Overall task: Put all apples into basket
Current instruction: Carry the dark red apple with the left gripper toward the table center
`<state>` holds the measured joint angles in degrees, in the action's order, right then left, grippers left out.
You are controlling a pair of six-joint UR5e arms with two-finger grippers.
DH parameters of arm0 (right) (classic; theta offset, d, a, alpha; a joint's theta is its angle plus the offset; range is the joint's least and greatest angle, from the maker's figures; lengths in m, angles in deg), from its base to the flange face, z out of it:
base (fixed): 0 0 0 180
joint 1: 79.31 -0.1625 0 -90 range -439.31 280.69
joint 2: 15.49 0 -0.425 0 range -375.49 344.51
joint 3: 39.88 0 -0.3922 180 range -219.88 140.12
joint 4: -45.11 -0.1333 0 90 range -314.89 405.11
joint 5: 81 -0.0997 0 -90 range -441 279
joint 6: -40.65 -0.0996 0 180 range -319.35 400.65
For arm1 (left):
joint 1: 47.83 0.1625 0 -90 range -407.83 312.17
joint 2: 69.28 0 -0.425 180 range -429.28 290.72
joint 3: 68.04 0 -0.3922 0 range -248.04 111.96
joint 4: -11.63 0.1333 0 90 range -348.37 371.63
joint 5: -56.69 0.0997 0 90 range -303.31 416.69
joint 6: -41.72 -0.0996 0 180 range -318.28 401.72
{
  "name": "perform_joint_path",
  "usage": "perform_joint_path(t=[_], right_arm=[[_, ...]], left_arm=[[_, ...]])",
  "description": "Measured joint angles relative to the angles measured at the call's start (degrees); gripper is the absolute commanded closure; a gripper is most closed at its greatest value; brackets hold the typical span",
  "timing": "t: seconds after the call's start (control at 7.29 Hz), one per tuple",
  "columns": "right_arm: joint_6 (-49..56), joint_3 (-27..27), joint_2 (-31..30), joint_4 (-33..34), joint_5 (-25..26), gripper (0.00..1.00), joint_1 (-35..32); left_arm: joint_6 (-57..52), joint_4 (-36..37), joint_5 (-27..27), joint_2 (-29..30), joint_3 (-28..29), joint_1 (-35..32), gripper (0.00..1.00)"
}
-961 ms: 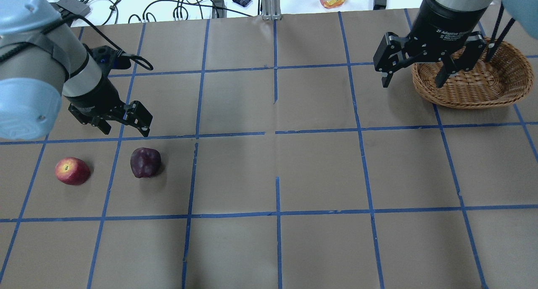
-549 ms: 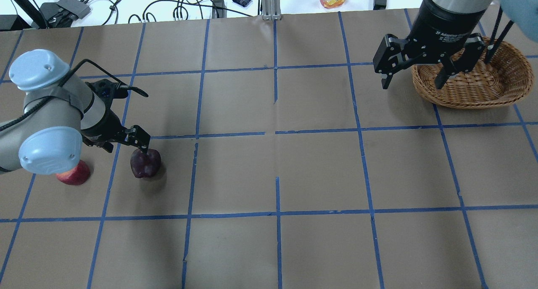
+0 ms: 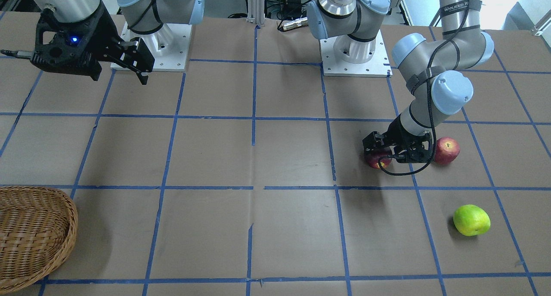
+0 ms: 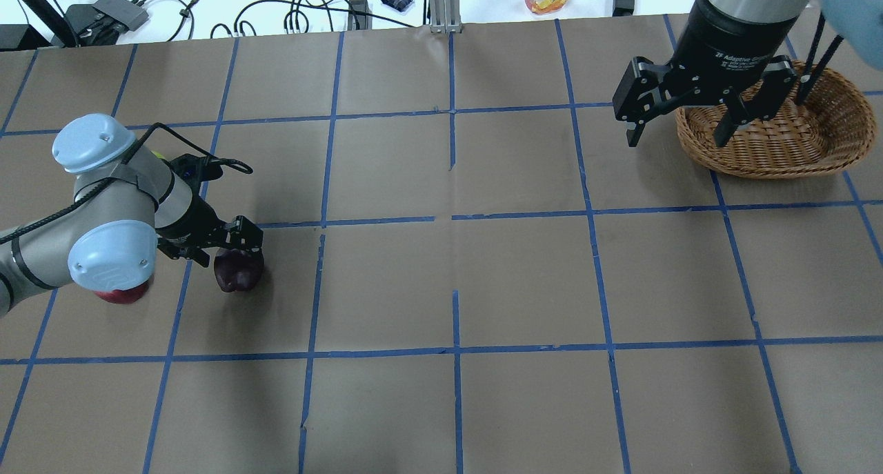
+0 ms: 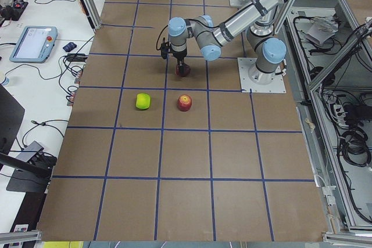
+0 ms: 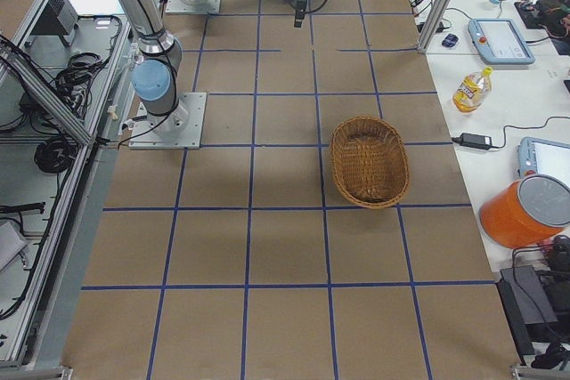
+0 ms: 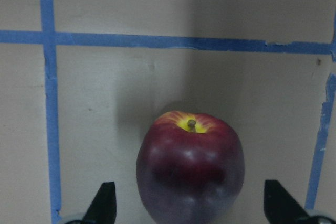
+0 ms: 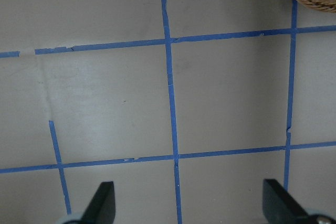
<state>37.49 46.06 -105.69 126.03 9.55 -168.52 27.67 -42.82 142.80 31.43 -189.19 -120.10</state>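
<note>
The left gripper (image 7: 191, 203) is lowered over the dark maroon apple (image 7: 190, 169). Its jaws are spread wide, one finger (image 7: 102, 203) on each side of the fruit. The wrist view shows a gap of table between the apple and each finger, so nothing is being gripped. The apple lies on its side with its stem end facing away from the robot's base, on the brown paper table (image 4: 524, 274), which is marked into squares with blue tape.

The right gripper (image 4: 676, 139) hangs above the table near the basket (image 4: 772, 153). Its jaws are also wide open and hold nothing. Its wrist camera looks down on bare paper and tape, with only a bit of wicker rim in one corner.

There are three apples, all lying on the table on the robot's left side:
- The maroon apple sits between the left gripper's fingers.
- The red apple with a yellowish top (image 3: 446, 150) is just beside it, on the outer side of the left arm's wrist.
- The yellow-green apple (image 3: 472, 219) is farther from the robot's base, apart from the other two.

There is one basket, woven tan wicker, on the robot's right side and well apart from all three apples. There are two grippers.
</note>
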Motion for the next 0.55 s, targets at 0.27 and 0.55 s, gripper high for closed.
perform_joint_path(t=[0.27,0.55], right_arm=[[0.0,0.0,0.0,0.1,-0.1,0.0,0.0],[0.0,0.0,0.0,0.1,0.0,0.0,0.0]], left_arm=[[0.0,1.4,0.0,2.6,0.0,0.0,0.63],[-0.2,3.5,1.2,3.7,0.0,0.0,0.7]])
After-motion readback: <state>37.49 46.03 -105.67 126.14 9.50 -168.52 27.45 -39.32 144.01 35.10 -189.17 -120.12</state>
